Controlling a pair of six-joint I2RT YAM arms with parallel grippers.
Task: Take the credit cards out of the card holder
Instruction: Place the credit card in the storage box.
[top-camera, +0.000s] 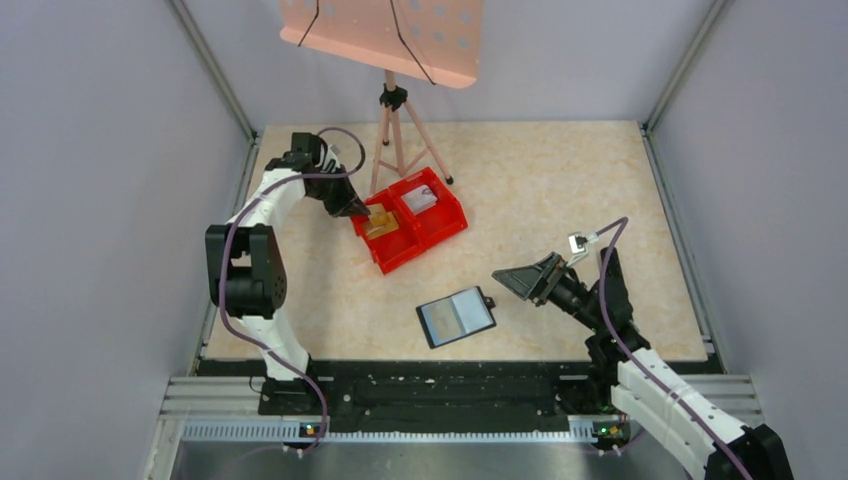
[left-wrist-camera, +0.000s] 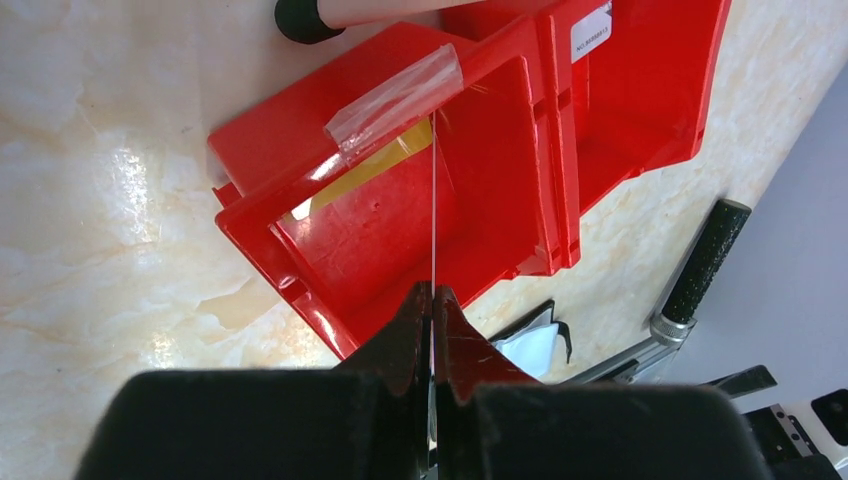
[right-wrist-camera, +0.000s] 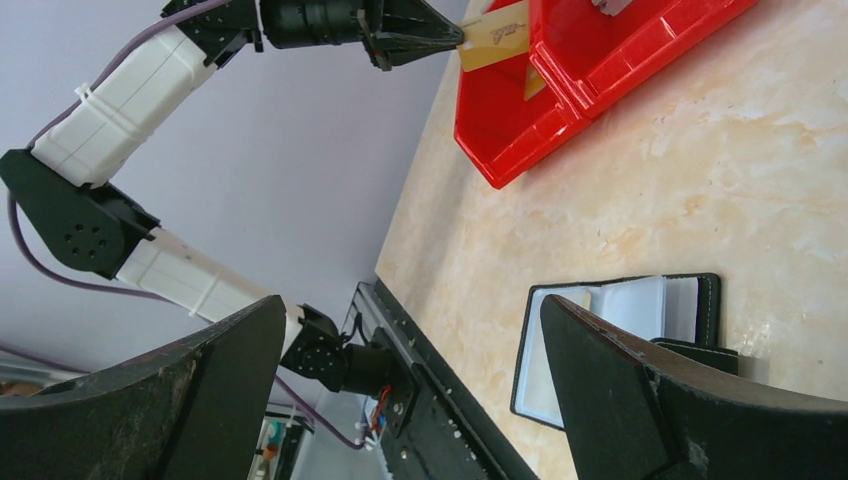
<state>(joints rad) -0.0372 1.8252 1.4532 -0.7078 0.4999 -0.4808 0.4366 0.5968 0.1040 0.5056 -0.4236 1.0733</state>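
— Where was your left gripper (top-camera: 358, 210)?

— At the outer left rim of the red bin (top-camera: 447, 218), over its left compartment. My fingers (left-wrist-camera: 402, 340) were pressed tight on one tan credit card (right-wrist-camera: 497, 24). It stood on edge, so from my own wrist it looked like a thin line above that compartment.

— What lay in the bin?

— Tan-gold cards (top-camera: 381, 222) in the left compartment, below the one I gripped, and a pale card (top-camera: 420, 198) in the right compartment. A strip of clear tape (left-wrist-camera: 395, 95) sat on the rim of the left one. Just behind the bin stood a tripod (top-camera: 395, 130) bearing a pink perforated board (top-camera: 385, 30).

— And the card holder (top-camera: 456, 317)?

— It lay open and flat on the table (top-camera: 560, 190), in front of the bin on the side of my bases and apart from it, pockets facing up. One pocket showed a tan tint; whether that was a card I could not tell.

— Your right gripper (top-camera: 505, 277)?

— In front of the bin and to its right, beyond the holder and near its tabbed side. Those jaws were spread wide with nothing between them.
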